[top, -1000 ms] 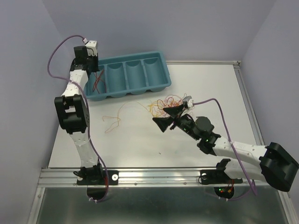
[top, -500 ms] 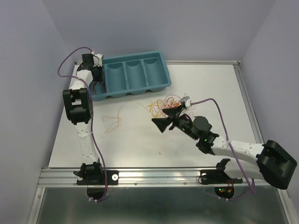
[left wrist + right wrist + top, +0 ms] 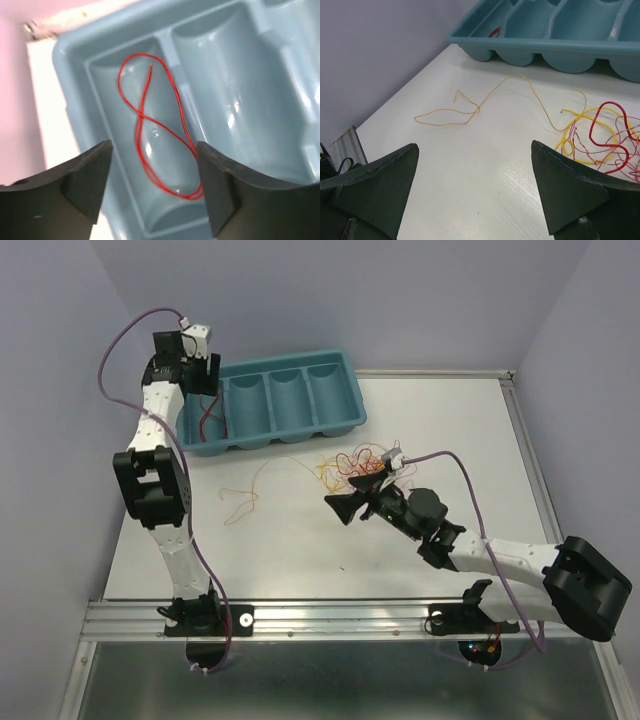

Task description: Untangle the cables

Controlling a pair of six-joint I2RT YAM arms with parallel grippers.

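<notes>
tray (image 3: 357, 412): one, smooth teal plastic, four rounded compartments, far left.
red cable (image 3: 142, 116): one hair-thin loop, leftmost compartment.
orange cable (image 3: 479, 107): one wavy strand, white table (image 3: 450, 440).
tangle (image 3: 600, 135): one curly red-yellow-pink clump, right of it.
left gripper (image 3: 153, 160): jaws apart, empty, over red cable.
right gripper (image 3: 474, 150): jaws apart, empty, beside tangle.

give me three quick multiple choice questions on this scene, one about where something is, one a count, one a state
1. Where does the red wire below the left tool lie?
A. in an end compartment of the tray
B. on the bare table
C. draped over an arm

2. How many compartments has the tray?
A. two
B. six
C. four

3. How is the left tool?
A. shut on the red wire
B. open, holding nothing
C. shut, empty

Answers:
1 A: the left wrist view shows it curled on that compartment's floor.
2 C: the top view shows four troughs side by side.
3 B: its fingers stand apart above the wire and touch nothing.
</notes>
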